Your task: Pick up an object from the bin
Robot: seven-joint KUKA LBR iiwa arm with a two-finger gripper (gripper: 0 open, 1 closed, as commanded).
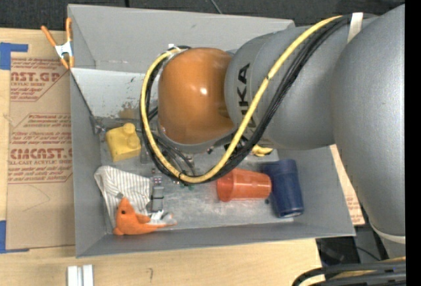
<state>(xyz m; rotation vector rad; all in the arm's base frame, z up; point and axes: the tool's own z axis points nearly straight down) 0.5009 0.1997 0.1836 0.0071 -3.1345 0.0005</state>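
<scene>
A big grey robot arm (368, 94) is reaching into a grey metal bin (197, 31) from the right. A round shiny orange cover (191, 94) is sitting on its wrist, and yellow and black cables (263, 91) are looping around it.

The gripper (158, 212) is hanging down under the cover, near the front left corner of the bin. It is poking down at the right edge of a crumpled white cloth with thin grey stripes (122, 183). A small bright orange plastic toy with a pointy end (131, 220) is lying just beside the gripper, partly on the cloth, right by the bin's front wall. I cannot tell if the gripper is squeezing something or letting go.

A chunky yellow block (123, 141) is sitting behind the cloth, near the left wall. An orange-red plastic cup (245, 186) is lying on its side in the middle of the bin. A dark blue tube-shaped thing (286, 187) is lying right next to the cup, touching it on the right.
</scene>
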